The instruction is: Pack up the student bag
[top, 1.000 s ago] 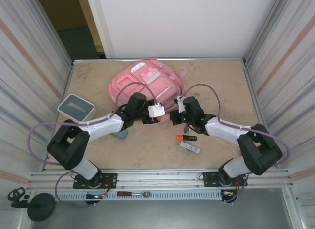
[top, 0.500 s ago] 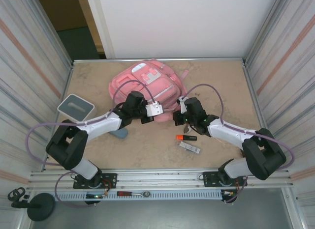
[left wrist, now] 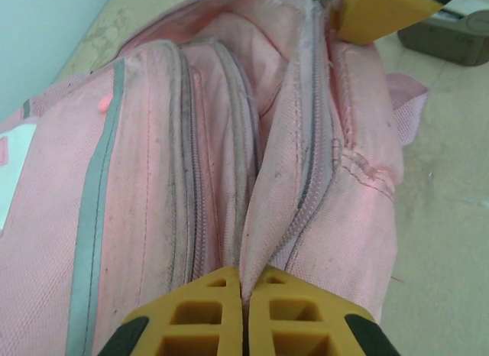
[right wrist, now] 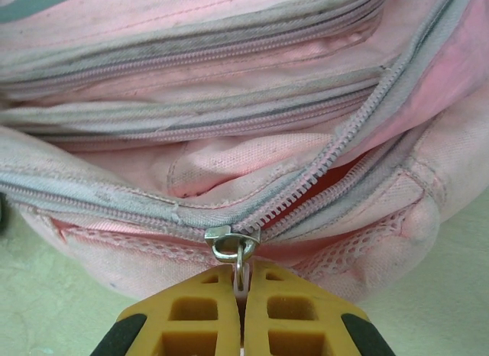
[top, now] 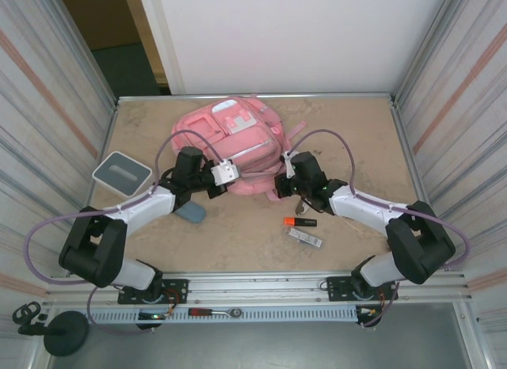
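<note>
Your student bag [top: 242, 139] lies flat at the far middle of the table [top: 356, 139], front pockets up, its near edge facing the arms. Along that edge the main zip [right wrist: 313, 171] is partly parted (a sliver of red lining shows in the gap). Your right gripper [right wrist: 242, 278] is at the bag's near right corner, fingers pinched tight on the metal zipper pull [right wrist: 237, 249]. Your left gripper [left wrist: 244, 283] is at the bag's near left side, fingers clenched on a fold of pink fabric beside the zip teeth. On your side of the bag, off its right corner, an orange highlighter [top: 299, 222] and a small dark-and-silver stick [top: 305, 237] lie close together. Left of the bag, well apart from it, sits a grey box [top: 121, 173] with a pale rim. A blue-grey object [top: 191, 214] lies near the bag's left corner, partly under your left arm.
</note>
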Controlling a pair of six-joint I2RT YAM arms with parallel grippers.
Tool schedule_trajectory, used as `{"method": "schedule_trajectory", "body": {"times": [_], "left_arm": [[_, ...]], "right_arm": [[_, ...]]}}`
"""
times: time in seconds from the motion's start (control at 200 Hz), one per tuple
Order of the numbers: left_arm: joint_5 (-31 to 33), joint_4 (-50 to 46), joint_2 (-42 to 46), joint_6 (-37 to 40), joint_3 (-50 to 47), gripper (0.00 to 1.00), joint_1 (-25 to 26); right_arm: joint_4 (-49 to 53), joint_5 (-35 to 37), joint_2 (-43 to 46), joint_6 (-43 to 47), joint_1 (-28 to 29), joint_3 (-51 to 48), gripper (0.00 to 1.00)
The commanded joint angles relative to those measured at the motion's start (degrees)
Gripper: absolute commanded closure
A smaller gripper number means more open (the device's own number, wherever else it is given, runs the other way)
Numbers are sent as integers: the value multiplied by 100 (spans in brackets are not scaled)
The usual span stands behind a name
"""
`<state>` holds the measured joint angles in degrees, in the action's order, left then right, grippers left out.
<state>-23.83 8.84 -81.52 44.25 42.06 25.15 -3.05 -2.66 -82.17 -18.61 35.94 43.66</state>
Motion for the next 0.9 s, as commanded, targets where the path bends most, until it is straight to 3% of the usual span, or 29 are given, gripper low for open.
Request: {"method": "schedule_trajectory", "body": {"times": [0.0, 0.085, 0.17, 0.276, 0.401, 0.506, 0.611, 0.731, 0.852, 0.897], "left_arm": [[825, -91, 134, 20, 66, 88, -241], [584, -570, 280, -298, 230, 63, -71], [510, -530, 514, -428, 127, 48, 278], [561, -454, 599, -430, 90, 39, 702], [751, -565, 202, -335, 374, 38, 974], [855, -729, -250, -268, 717, 42, 1079], [807, -777, -524, -285, 895, 52, 1077], [646, -809, -566, -288, 908, 71, 971], [231, -889, -321, -414, 828, 99, 664], [41, -849, -134, -449, 732, 100, 530]], "right_arm": [[142, 216, -80, -5, 54, 116, 100], [-94, -27, -118, -99, 149, 121, 100], [-277, -179, -136, -175, 248, 101, 100], [-393, -241, -81, -207, 352, 97, 100], [-457, -303, 11, -226, 448, 97, 100], [-503, -365, 128, -259, 511, 65, 100], [-545, -391, 257, -294, 541, -12, 100], [-509, -297, 353, -274, 528, -118, 100], [-127, 44, 365, -189, 389, -123, 100], [147, 244, 316, -182, 241, -86, 100]]}}
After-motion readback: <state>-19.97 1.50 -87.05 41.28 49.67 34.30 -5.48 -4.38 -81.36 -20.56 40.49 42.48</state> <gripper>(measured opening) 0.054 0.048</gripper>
